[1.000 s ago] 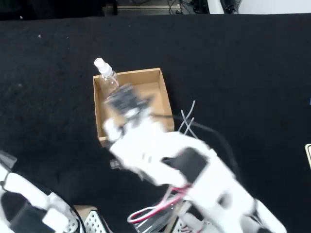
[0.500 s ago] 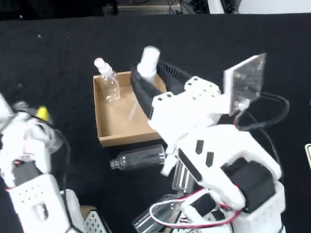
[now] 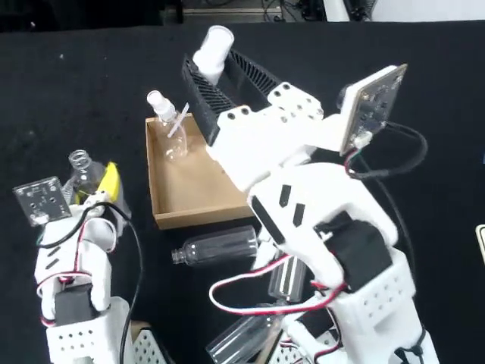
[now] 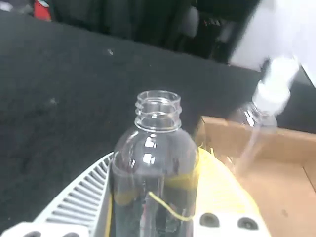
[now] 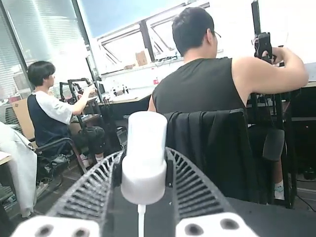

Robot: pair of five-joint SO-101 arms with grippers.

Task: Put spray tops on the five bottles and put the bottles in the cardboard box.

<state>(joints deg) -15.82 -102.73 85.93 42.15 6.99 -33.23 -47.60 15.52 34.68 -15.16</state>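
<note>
A clear uncapped bottle (image 3: 82,165) stands upright left of the cardboard box (image 3: 198,191), with my left gripper (image 3: 95,180) shut on it. Its open threaded neck (image 4: 158,109) rises between the white and yellow fingers of the left gripper (image 4: 154,197). My right gripper (image 3: 214,61) hangs beyond the box's far edge, shut on a white spray top (image 3: 216,44), whose thin tube hangs down. That spray top (image 5: 144,158) sits between the black fingers of the right gripper (image 5: 143,165). A capped bottle (image 3: 168,125) stands in the box's far left corner, also seen as a capped bottle (image 4: 266,101).
One bare bottle (image 3: 220,246) lies on the black table just in front of the box. Two more bare bottles (image 3: 284,277) (image 3: 241,343) lie under the right arm near the front edge. The right arm's white body overhangs the box's right wall.
The right gripper has risen from over the box and swung farther back and left with the spray top. The left arm has come up at the left holding the bare bottle upright.
</note>
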